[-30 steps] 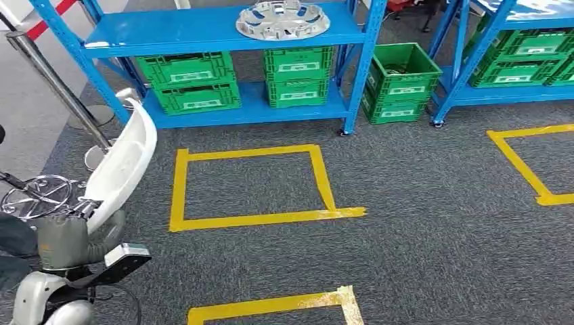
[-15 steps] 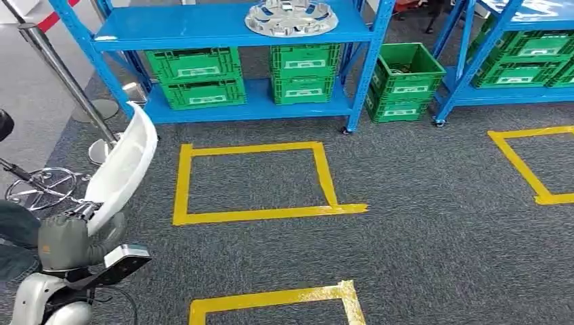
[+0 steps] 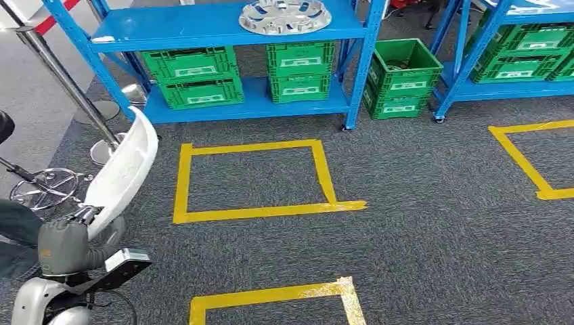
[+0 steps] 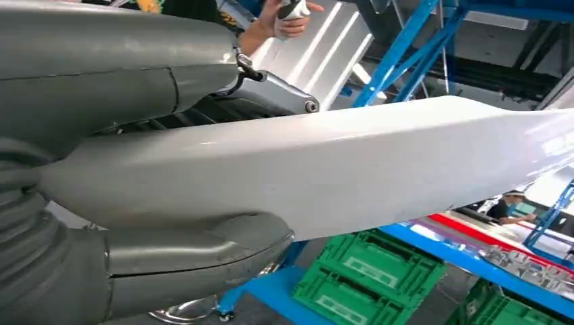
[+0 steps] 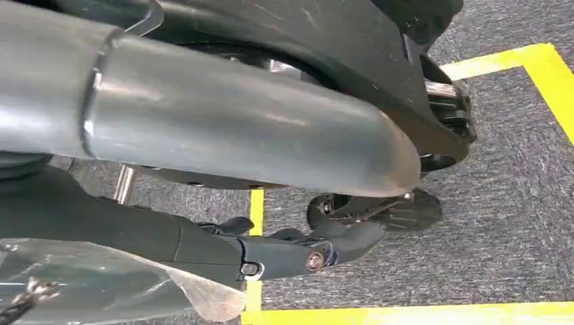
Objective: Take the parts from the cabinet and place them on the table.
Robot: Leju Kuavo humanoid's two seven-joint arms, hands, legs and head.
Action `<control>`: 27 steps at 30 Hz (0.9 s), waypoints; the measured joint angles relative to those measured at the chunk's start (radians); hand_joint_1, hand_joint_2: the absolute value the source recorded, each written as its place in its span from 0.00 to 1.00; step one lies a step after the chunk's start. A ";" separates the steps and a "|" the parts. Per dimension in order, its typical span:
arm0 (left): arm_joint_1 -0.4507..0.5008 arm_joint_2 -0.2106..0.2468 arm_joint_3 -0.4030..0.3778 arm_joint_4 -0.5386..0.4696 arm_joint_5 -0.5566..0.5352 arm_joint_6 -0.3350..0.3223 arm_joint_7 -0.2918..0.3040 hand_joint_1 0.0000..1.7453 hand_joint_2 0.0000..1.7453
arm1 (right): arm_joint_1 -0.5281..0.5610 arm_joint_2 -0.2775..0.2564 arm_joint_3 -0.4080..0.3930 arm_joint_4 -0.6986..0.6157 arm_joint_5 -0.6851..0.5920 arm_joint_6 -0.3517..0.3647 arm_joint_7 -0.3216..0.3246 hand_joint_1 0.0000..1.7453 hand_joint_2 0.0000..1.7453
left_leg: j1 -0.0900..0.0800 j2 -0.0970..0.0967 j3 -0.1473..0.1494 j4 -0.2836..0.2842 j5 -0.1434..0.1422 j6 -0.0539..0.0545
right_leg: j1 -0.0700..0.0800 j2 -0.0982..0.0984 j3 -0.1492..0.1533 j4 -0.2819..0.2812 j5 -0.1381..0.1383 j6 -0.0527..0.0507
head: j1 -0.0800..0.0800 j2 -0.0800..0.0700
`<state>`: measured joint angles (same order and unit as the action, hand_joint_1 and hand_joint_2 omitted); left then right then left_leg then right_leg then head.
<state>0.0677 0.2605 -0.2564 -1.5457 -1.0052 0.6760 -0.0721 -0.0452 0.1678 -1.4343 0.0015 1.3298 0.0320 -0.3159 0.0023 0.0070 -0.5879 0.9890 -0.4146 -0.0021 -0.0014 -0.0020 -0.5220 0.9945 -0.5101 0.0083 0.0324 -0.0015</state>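
Observation:
A long, curved white plastic part (image 3: 125, 169) stands up from my left hand (image 3: 64, 247), which grips its lower end at the picture's left edge. In the left wrist view the same white part (image 4: 338, 162) runs across the picture, clamped between the thick grey thumb (image 4: 169, 261) and the fingers above it. A silver wheel cover (image 3: 284, 15) lies on the top shelf of the blue cabinet (image 3: 223, 28). My right hand (image 5: 271, 250) hangs low over the carpet, its dark fingers stretched out with nothing in them.
Green crates (image 3: 196, 78) fill the cabinet's lower shelf, and another green crate (image 3: 401, 78) sits on the floor beside it. Yellow tape squares (image 3: 250, 179) mark the grey carpet. A metal barrier post (image 3: 64, 81) and a chrome stool base (image 3: 44, 189) stand at left. A person's hand (image 4: 284, 13) shows nearby.
The whole view has shifted slightly as the camera moved. My left hand still holds the white part in the same way.

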 joint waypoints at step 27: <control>0.034 0.005 0.024 -0.013 -0.007 0.007 0.003 1.00 1.00 | 0.001 -0.006 0.024 0.000 0.030 -0.043 -0.074 0.00 0.00 | 0.020 -0.062 -0.030 -0.013 0.031 0.010 | -0.026 0.008 -0.047 0.122 -0.053 0.053 | 0.005 0.000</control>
<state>0.1016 0.2655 -0.2319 -1.5591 -1.0124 0.6828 -0.0694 -0.0441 0.1621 -1.4099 0.0015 1.3596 -0.0114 -0.3895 0.0226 -0.0548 -0.6175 0.9759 -0.3837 0.0075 -0.0274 0.0062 -0.5688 1.1163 -0.5628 0.0613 0.0374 -0.0015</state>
